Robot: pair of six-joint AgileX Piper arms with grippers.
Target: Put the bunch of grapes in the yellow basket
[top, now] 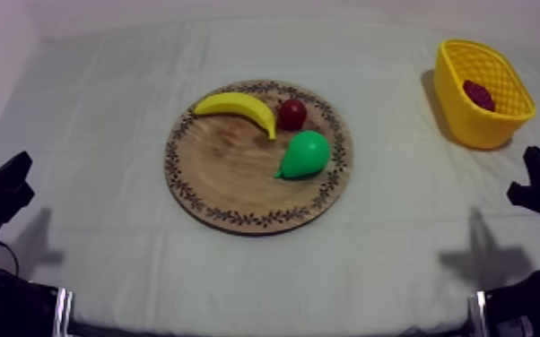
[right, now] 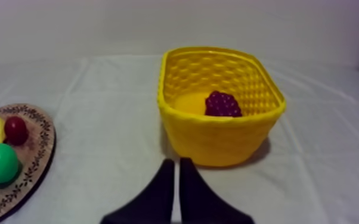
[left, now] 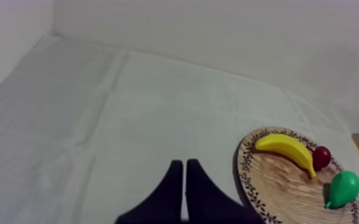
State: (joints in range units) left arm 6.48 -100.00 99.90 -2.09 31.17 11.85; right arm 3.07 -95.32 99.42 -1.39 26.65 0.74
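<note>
Two black fingers [right: 158,196] of my right gripper [right: 177,162] are the closest thing, and they lie pressed together in a thin wedge with nothing between them. My left gripper [left: 183,164] looks the same: fingers together, holding nothing.

Both grippers hover above the table and well apart from the wooden board [top: 229,170], the left one on its left side and the right one on its right side. I think they keep away like that because they have no more to grab.

The bunch of grapes [right: 222,104] is not on the board. It lies down inside the yellow basket [right: 217,140], which stands well apart from the board on its right side, in front of my right gripper. That is just where the task wants it, so the job looks done to me.

Three toys are on the board. The banana [top: 238,106] lies along the far edge of the board. The small red fruit [top: 291,113] sits just beside the banana's tip. The pear [top: 306,154] is on the right part of the board, near the red fruit (I cannot tell if they touch). Nobody asked for these, so it makes sense that they lie there.
</note>
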